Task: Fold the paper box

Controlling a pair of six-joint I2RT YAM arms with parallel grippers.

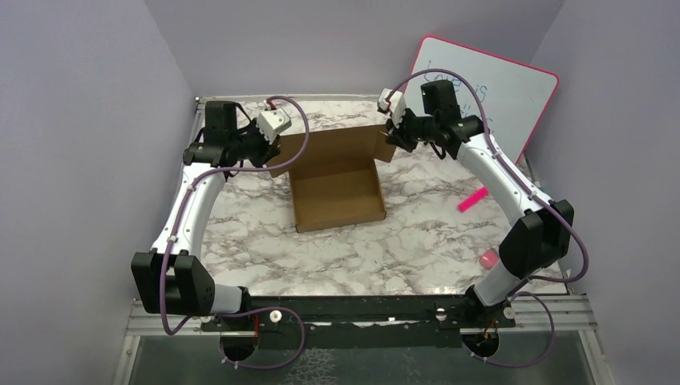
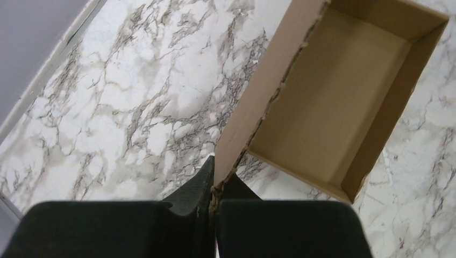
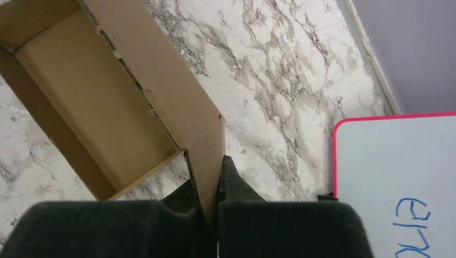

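Observation:
The paper box [image 1: 337, 196] is a shallow brown cardboard tray in the middle of the marble table, with its lid panel [image 1: 329, 148] raised at the far side. My left gripper [image 1: 271, 143] is shut on the lid's left corner; the left wrist view shows the cardboard edge pinched between its fingers [image 2: 200, 188] and the open tray [image 2: 333, 102] beyond. My right gripper [image 1: 393, 132] is shut on the lid's right corner flap [image 3: 207, 145], with the tray [image 3: 91, 113] at upper left.
A pink-framed whiteboard [image 1: 489, 88] leans at the back right wall; it also shows in the right wrist view [image 3: 395, 183]. A pink marker [image 1: 472, 199] and a small pink object [image 1: 488, 258] lie on the right of the table. Grey walls close in on both sides.

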